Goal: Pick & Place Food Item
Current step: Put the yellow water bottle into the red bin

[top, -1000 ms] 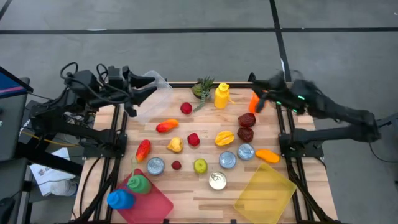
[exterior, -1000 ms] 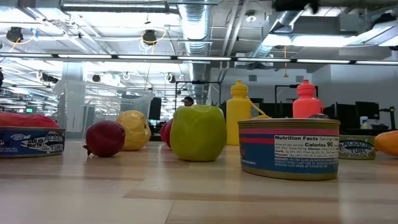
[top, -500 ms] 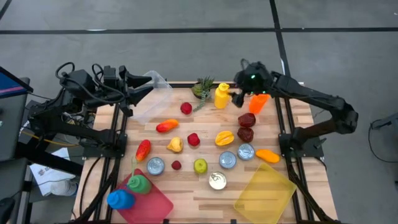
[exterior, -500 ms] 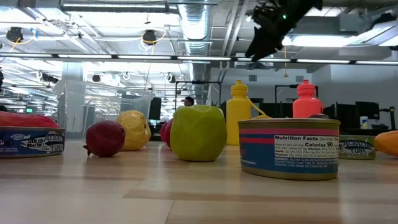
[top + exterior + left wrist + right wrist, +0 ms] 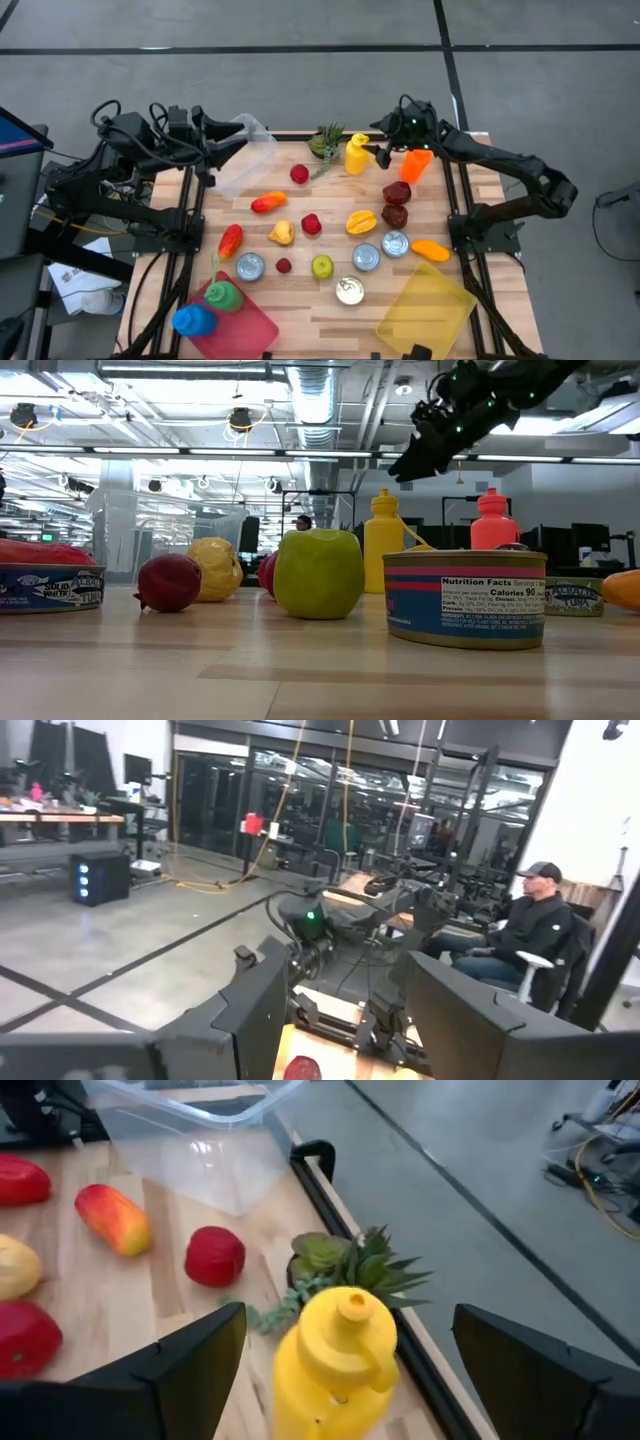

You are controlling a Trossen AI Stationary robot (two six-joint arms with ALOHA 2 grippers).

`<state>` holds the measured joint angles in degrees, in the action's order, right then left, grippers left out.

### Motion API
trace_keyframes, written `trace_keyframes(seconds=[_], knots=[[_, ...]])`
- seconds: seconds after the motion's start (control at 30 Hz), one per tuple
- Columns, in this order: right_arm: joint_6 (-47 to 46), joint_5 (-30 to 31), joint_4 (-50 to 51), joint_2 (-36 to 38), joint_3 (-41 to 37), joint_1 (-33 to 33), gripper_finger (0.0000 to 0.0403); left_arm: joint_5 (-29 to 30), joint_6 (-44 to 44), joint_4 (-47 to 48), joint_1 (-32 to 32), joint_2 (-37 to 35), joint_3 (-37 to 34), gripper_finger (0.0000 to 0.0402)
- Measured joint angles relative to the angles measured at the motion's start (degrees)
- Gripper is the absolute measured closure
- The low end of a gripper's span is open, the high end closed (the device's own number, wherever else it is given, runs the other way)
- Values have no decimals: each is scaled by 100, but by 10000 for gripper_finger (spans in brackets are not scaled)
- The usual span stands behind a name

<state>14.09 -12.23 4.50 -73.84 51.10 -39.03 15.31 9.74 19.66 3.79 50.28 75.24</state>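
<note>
Toy food lies spread over the wooden table [image 5: 300, 310]: a red fruit [image 5: 299, 174], a red-yellow mango [image 5: 267, 203], a green apple [image 5: 322, 267], a carrot [image 5: 430, 250] and more. At the far edge stands a yellow bottle [image 5: 356, 153] with an orange bottle [image 5: 415, 164] to its right. My right gripper [image 5: 383, 153] hangs open in the air by the yellow bottle [image 5: 335, 1350]; in its wrist view the fingers [image 5: 190, 1365] frame the bottle without touching it. My left gripper [image 5: 236, 148] waits open at the far left corner, over a clear bin [image 5: 245, 165].
A small succulent plant [image 5: 325, 141] stands left of the yellow bottle. Several cans [image 5: 366, 256] sit near the middle front. A yellow container [image 5: 425, 312] lies at the front right. A red one [image 5: 240, 322] at the front left holds a green and a blue bottle.
My right gripper has swung from the table's far right edge toward the left, past the orange bottle, and has come down a little beside the yellow bottle. Nothing on the table has moved.
</note>
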Motion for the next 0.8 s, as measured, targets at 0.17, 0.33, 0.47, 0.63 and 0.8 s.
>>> trace_keyframes(seconds=[0.17, 0.33, 0.47, 0.63, 0.8], knots=[[-123, -519, -1234, -152, -529, -233, 55, 105, 17, 0, 2, 0, 0, 207], [-149, -769, -1705, -489, -680, -397, 55, 238, 20, 6, 2, 2, 0, 207], [-148, -983, -1944, -838, -685, -355, 56, 327, 20, 7, 2, 2, 0, 207], [-211, -997, -2193, -1135, -685, -341, 56, 394, 20, 7, 2, 2, 0, 207], [-182, -1004, -2190, -1176, -685, -336, 71, 438, 2, 8, 2, 2, 0, 207]])
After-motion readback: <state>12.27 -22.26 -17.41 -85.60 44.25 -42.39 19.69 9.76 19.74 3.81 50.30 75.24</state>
